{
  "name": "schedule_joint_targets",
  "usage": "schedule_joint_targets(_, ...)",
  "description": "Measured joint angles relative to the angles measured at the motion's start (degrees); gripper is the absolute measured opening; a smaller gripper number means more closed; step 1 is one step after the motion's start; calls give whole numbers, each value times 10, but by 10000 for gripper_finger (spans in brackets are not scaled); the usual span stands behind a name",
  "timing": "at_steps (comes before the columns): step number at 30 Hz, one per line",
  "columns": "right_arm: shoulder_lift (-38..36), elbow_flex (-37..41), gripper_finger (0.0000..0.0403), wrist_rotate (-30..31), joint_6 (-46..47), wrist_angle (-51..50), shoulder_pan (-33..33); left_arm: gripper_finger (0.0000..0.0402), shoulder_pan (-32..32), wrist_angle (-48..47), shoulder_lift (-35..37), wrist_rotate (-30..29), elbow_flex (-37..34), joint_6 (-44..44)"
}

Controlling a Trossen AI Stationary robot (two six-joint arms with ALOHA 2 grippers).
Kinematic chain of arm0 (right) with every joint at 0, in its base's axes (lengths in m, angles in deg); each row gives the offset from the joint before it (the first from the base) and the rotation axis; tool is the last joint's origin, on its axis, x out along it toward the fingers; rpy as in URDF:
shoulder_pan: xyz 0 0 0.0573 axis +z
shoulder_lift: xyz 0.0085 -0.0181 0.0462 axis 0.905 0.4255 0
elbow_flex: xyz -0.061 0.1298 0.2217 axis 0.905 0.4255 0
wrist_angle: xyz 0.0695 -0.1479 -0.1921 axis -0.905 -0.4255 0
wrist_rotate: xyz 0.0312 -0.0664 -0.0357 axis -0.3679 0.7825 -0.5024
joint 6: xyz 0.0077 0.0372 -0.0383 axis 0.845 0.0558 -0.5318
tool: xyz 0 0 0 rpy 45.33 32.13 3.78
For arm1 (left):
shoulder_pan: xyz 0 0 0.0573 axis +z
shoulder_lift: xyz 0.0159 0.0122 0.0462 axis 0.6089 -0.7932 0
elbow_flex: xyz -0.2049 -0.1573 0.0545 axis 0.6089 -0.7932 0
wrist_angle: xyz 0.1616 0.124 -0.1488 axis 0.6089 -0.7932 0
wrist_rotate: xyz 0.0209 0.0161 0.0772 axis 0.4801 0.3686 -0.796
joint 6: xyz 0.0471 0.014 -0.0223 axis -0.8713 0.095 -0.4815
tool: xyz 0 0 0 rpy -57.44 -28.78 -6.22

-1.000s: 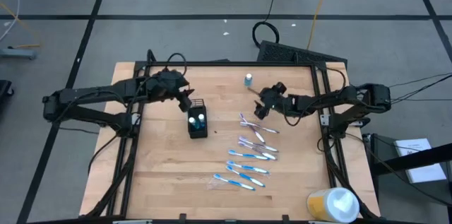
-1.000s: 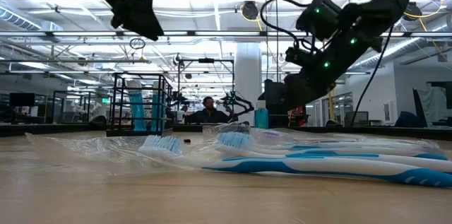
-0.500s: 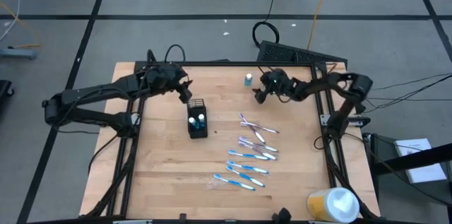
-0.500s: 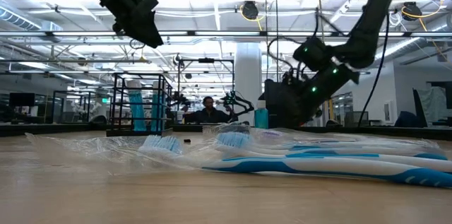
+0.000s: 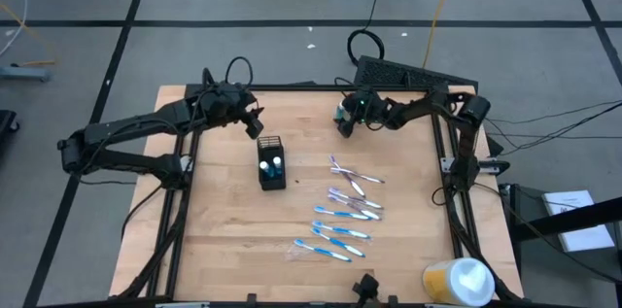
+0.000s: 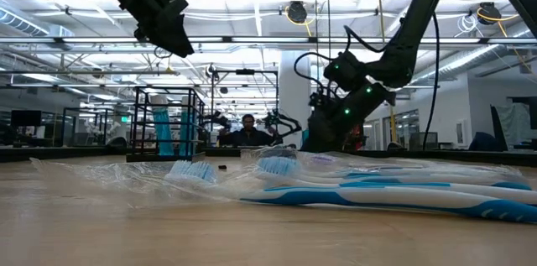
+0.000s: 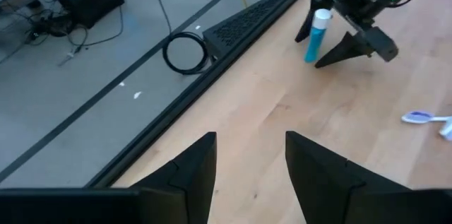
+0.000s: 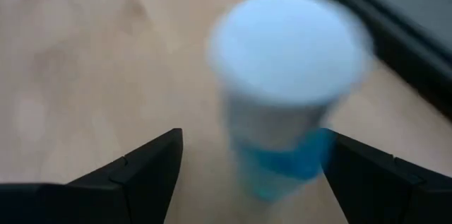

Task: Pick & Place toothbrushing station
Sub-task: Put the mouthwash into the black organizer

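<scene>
The black mesh holder (image 5: 272, 163) stands upright on the table's middle left, with two blue-and-white tubes in it. Several blue-and-white toothbrushes (image 5: 342, 213) lie flat on the wood to its right. A third tube (image 5: 342, 109) stands upright on its base near the far edge. My right gripper (image 5: 343, 125) is low at this tube, open; in its wrist view the tube (image 8: 282, 90) stands between the two fingers with a gap on the left side only. My left gripper (image 5: 256, 126) hangs open and empty, high above the table on the holder's far side.
A yellow-and-white round container (image 5: 457, 281) sits at the table's near right corner. A dark mat and a coiled cable (image 5: 365, 46) lie on the floor beyond the far edge. Bare wood (image 5: 219, 230) spreads over the near left.
My right gripper has swung toward the table's far edge and leftward, sinking and tipping further down, until its open fingers stand about the upright tube. My left gripper has drifted a little toward the far edge. Holder, tubes and toothbrushes have stayed put.
</scene>
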Motion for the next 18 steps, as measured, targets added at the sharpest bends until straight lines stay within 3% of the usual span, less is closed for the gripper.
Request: schedule_joint_targets(18,0,0,313,-33,-54,-22,25,173,2,1,0,7,0,1)
